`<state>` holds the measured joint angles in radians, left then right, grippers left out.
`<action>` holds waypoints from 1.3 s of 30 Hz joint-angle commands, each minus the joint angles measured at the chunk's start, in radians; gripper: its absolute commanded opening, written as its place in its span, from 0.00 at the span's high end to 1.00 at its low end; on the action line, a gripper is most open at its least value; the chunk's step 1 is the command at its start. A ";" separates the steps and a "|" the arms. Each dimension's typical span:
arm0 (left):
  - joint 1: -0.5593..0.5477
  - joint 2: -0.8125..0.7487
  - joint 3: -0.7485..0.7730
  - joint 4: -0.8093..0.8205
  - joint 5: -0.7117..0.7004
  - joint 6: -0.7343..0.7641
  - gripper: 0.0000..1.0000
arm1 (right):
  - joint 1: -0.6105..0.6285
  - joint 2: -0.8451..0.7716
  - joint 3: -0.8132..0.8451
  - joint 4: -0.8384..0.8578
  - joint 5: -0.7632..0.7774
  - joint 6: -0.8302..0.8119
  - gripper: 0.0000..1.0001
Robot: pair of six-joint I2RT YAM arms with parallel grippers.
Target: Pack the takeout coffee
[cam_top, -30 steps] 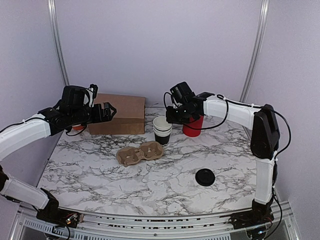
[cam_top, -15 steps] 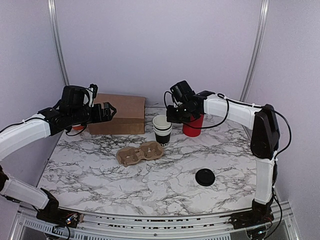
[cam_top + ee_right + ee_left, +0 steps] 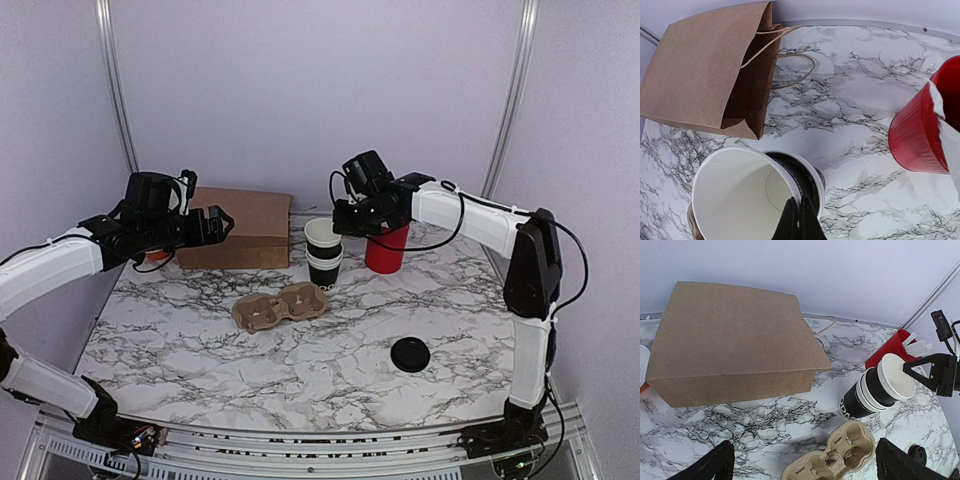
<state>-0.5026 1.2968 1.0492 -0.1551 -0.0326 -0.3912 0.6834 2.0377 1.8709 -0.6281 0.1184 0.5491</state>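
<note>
Pale lilac walls (image 3: 300, 90) close in a white desk (image 3: 200, 350) veined in black. The right hand (image 3: 799, 207) has its two fingers together on the rim of the top cup (image 3: 740, 195), one inside the white lining and one outside. This black cup leans out of the cup stack (image 3: 860, 400) directly below the hand, its base nested in the next cup. It has no lid on. The round black lid (image 3: 410, 354) lies flat, well apart from this hand, toward the arm bases. A red cup (image 3: 917, 135) stands just beside the hand. The left hand (image 3: 218, 224) hangs with fingers spread wide, holding nothing, over a brown paper bag (image 3: 730, 340) lying on its side. A cardboard cup carrier (image 3: 280, 306) rests between the two hands, below them.
</note>
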 commanded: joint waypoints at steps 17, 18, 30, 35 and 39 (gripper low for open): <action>-0.002 0.105 0.122 0.038 0.056 -0.027 0.01 | -0.005 -0.270 -0.032 -0.043 -0.010 -0.096 1.00; -0.001 0.116 0.139 0.045 0.062 -0.028 0.01 | -0.011 -0.295 -0.059 -0.042 -0.024 -0.098 1.00; -0.002 0.210 0.283 0.091 0.154 -0.012 0.01 | -0.027 -0.569 -0.529 0.003 -0.115 -0.112 1.00; -0.001 0.189 0.256 0.094 0.156 -0.004 0.01 | -0.027 -0.601 -0.693 0.132 -0.147 -0.095 1.00; -0.001 0.143 0.211 0.091 0.132 0.017 0.01 | -0.027 -0.577 -0.743 0.166 -0.101 -0.077 1.00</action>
<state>-0.5026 1.4960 1.2999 -0.0872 0.1047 -0.4030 0.6624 1.4624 1.1347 -0.5602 0.0002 0.4500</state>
